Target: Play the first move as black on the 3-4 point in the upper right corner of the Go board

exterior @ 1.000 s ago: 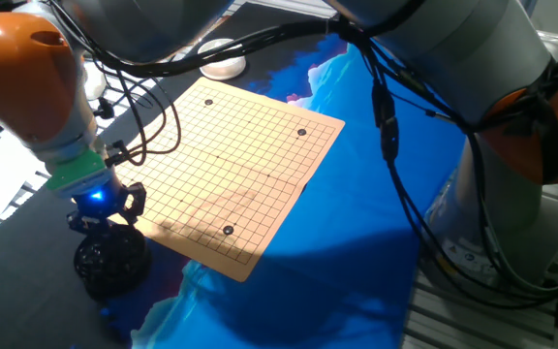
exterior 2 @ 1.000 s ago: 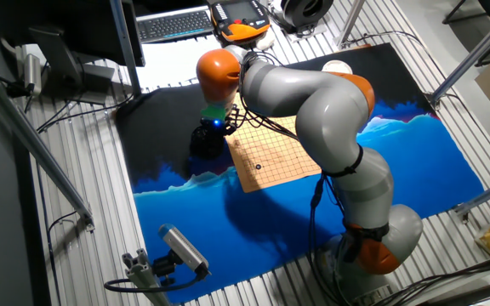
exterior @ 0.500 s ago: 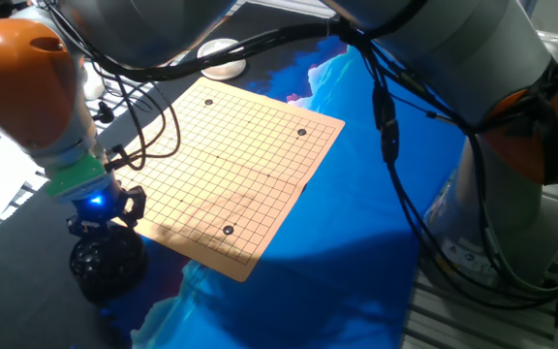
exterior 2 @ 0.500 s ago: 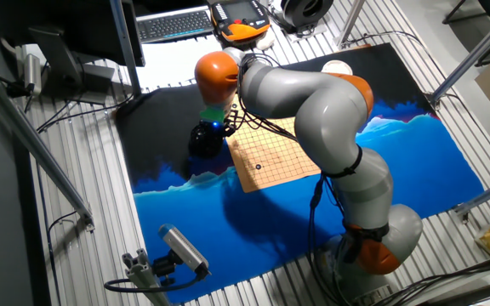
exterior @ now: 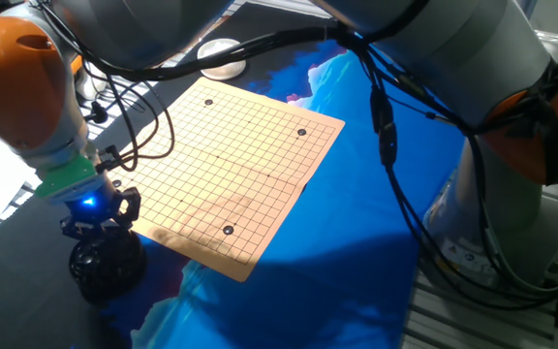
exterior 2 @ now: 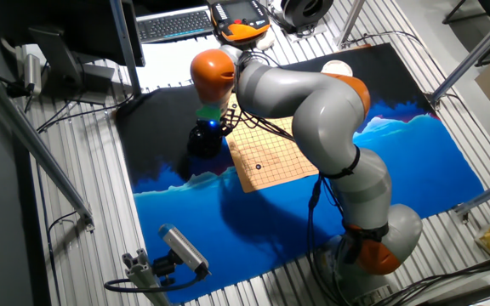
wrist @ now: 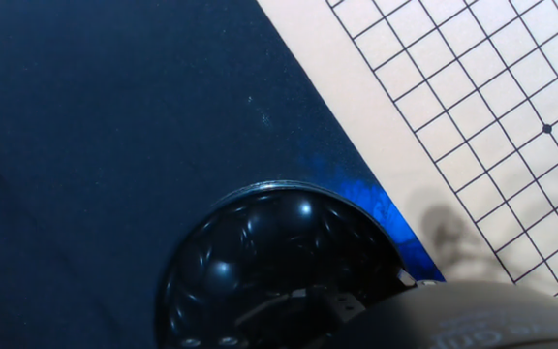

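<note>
The tool [exterior: 93, 221] has slid a little further off the board [exterior: 235, 165], settling over the black bowl [exterior: 108, 267] beside its corner. I'd say it's going for a stone; its jaws are part open.

The scene is lit unevenly but fairly brightly from above. In one fixed view a soft shadow is cast across the near part of the Go board [exterior: 235, 165], and a blue glow is seen under the gripper [exterior: 95, 215]. Highlights are blown out on the white surface behind the gripper. In the hand view small reflections are scattered over the black bowl [wrist: 269, 257], and the housing at the bottom edge is blurred.
</note>
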`<state>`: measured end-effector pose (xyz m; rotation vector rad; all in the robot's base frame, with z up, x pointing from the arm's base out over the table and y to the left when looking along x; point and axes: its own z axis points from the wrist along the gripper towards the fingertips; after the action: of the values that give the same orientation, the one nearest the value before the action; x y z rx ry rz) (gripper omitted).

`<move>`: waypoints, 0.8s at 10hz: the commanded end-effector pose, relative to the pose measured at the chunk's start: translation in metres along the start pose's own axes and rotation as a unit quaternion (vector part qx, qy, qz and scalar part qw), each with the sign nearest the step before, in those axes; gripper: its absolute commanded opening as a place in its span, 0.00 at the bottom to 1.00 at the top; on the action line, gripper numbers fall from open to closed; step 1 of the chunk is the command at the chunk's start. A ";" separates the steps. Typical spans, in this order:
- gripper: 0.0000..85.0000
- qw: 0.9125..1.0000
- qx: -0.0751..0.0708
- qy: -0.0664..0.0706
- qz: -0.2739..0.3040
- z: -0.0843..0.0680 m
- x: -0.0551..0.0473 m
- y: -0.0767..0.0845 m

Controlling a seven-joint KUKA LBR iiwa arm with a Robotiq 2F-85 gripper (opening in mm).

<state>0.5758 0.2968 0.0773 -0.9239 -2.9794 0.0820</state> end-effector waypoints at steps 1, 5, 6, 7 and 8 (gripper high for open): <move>0.40 1.000 0.000 0.000 0.000 0.000 0.000 0.000; 0.40 1.000 0.004 -0.007 -0.004 0.007 0.003 -0.002; 0.40 1.000 0.004 -0.007 -0.004 0.007 0.003 -0.002; 0.40 1.000 0.003 -0.007 -0.004 0.008 0.003 -0.002; 0.40 1.000 0.003 -0.008 -0.004 0.009 0.004 -0.002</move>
<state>0.5718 0.2971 0.0688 -0.9158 -2.9955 0.0999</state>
